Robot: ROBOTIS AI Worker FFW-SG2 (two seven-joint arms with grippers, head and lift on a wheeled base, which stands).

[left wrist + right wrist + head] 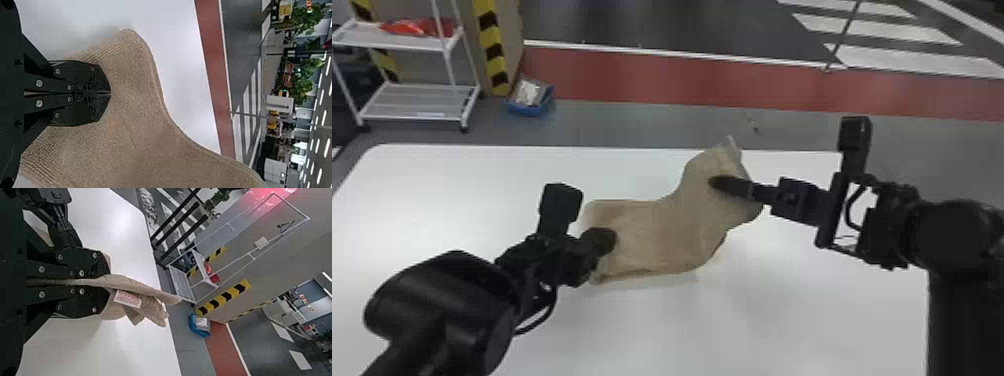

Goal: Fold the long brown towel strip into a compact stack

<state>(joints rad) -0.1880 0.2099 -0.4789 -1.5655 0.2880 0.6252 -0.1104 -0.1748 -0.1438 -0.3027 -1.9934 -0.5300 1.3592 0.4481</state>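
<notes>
The long brown cloth towel strip (667, 230) lies partly on the smooth white tabletop (772, 325), its right end raised. The black two-fingered right gripper (716, 181) is closed on that end, beside a white fabric label (127, 299). The black two-fingered left gripper (608, 240) is closed at the towel's left end; whether it pinches cloth I cannot tell.

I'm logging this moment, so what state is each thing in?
Brown towel: not a compact stack, right end raised
Left gripper: fingers together at the towel's left end, pinch unclear
Right gripper: shut on the towel
Blue bin: on the floor, pale contents inside
White rack: upper shelf carrying something red
</notes>
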